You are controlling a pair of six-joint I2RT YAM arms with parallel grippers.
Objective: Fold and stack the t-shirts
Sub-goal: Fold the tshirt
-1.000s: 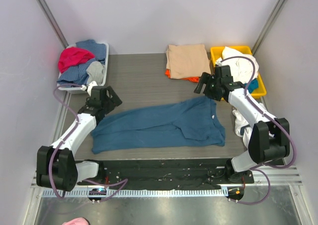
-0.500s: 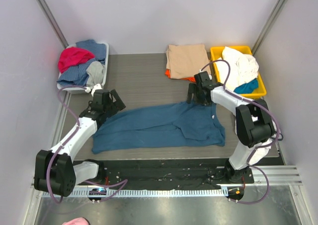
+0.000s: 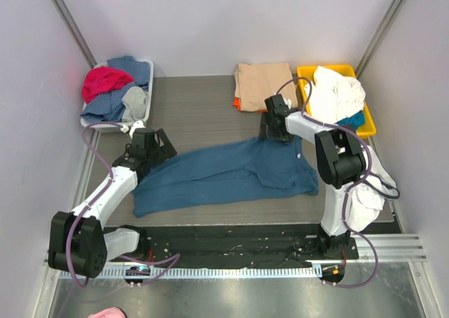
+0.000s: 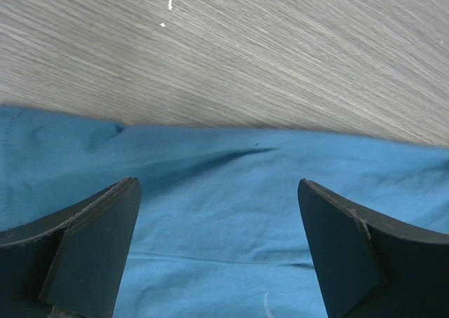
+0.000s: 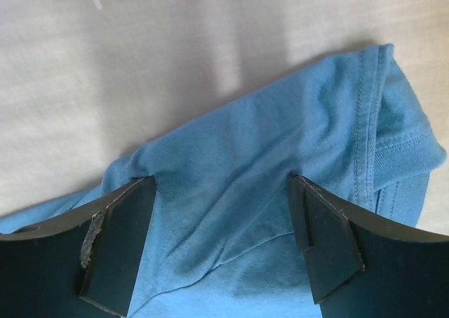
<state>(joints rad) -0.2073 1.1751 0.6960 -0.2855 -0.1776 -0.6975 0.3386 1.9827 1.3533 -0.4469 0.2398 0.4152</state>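
The teal-blue t-shirt [image 3: 224, 174] lies spread out and wrinkled across the middle of the table. My left gripper [image 3: 158, 148] hovers open over its left end; the left wrist view shows the gripper [image 4: 216, 184] wide apart above the blue cloth [image 4: 231, 248], just inside its far edge. My right gripper [image 3: 271, 131] is at the shirt's far right corner, open, with both tips of the gripper [image 5: 221, 180] resting on the cloth [image 5: 231, 227] near a hemmed edge. The tan t-shirt [image 3: 263, 85] lies folded at the back, with the orange t-shirt [image 3: 238, 105] peeking out beneath it.
A white bin [image 3: 150, 71] at the back left holds red, blue and grey clothes. A yellow bin [image 3: 337, 68] at the back right holds white cloth [image 3: 337, 90]. More white cloth [image 3: 365, 191] hangs beside the right arm. Bare wood-grain table [image 4: 245, 51] lies beyond the shirt.
The right gripper lowered onto the shirt's far right corner. The left gripper edged toward the front over the shirt's left end. The shirt shifted slightly.
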